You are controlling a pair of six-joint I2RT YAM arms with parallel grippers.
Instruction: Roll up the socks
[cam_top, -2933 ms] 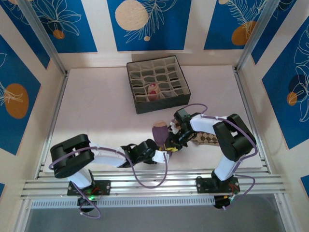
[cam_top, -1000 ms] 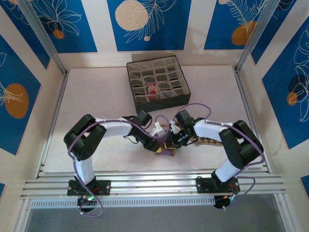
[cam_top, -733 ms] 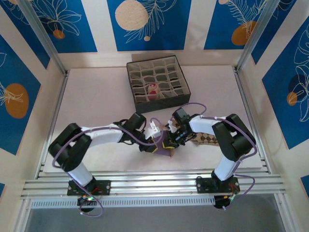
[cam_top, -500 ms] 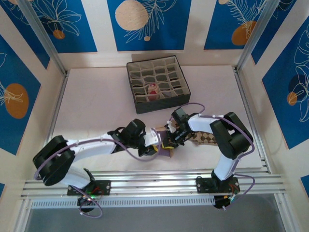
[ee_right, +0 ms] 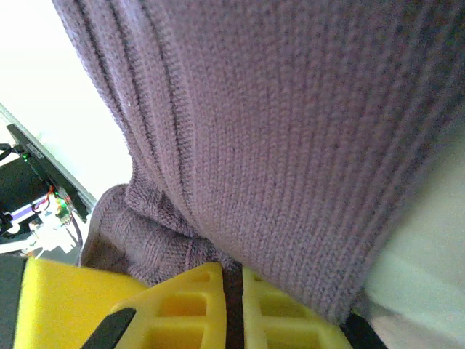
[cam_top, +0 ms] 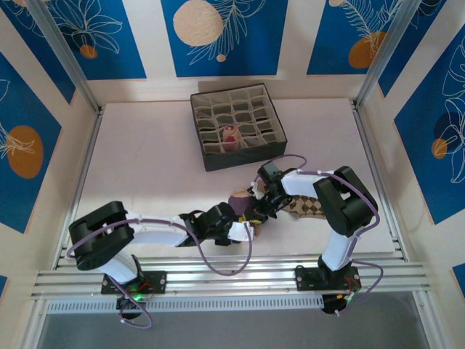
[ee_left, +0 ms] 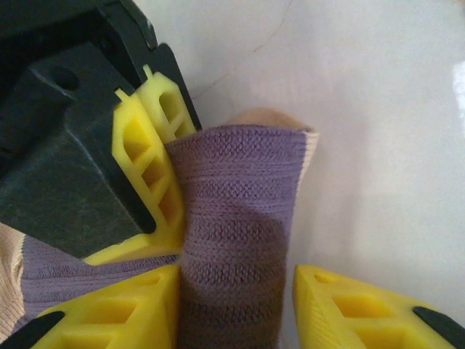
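The dark purple sock (cam_top: 239, 203) with its beige toe stands bunched near the table's front middle. My right gripper (cam_top: 256, 209) is shut on a fold of it, and purple knit is pinched between the right gripper's (ee_right: 232, 280) yellow fingers. My left gripper (cam_top: 237, 227) reaches in from the near left. In the left wrist view the left gripper (ee_left: 236, 280) is open around the purple sock (ee_left: 236, 218): the fabric touches one finger and a gap shows at the other. The diamond-patterned sock (cam_top: 310, 207) lies flat under the right arm. A beige and maroon sock (cam_top: 230, 136) sits in the box.
The grey compartment box (cam_top: 273, 145) stands at the back middle of the white table. Aluminium rails run along the table's front edge (cam_top: 232, 273) and up both sides. Both forearms lie low across the front of the table.
My left arm still lies along the front edge, and its gripper has opened. The right gripper stays shut on the purple sock, whose beige toe now shows on top.
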